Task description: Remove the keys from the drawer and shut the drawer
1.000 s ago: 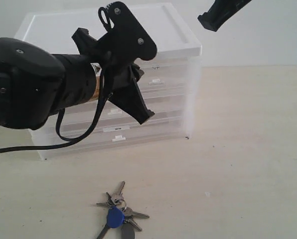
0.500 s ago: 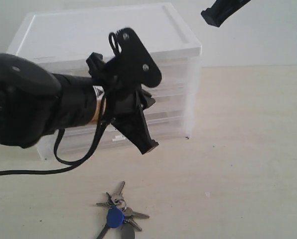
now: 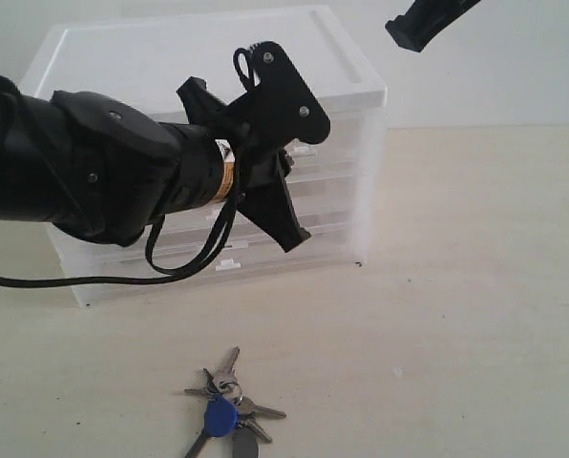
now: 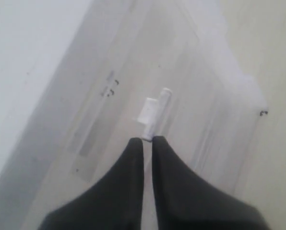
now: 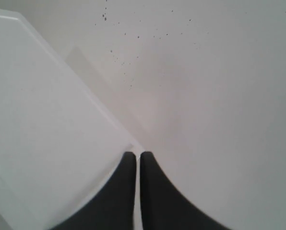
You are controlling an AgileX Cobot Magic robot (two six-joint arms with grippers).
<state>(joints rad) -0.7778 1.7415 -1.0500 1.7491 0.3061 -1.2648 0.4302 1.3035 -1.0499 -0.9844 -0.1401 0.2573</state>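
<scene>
Pale tabletop (image 3: 475, 286) carries the drawer unit (image 3: 170, 57) at left, where the left gripper (image 3: 289, 237), jaws pinched together and empty, noses at the tab handle (image 4: 150, 109) of the drawer (image 3: 337, 143), likely to press it flush. In front of the unit the keys (image 3: 225, 412) lie out on the tabletop; the right gripper (image 3: 410, 31), closed on nothing, hangs clear above.

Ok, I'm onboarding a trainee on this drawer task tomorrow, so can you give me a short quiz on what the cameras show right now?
1. True or false: the keys lie inside the drawer unit.
2. What sits just ahead of the left hand? A) a white tab handle B) a blue fob C) a cable
3. Is the right hand open or shut?

Key:
1. False. They lie on the table in front of the unit.
2. A
3. Shut
</scene>
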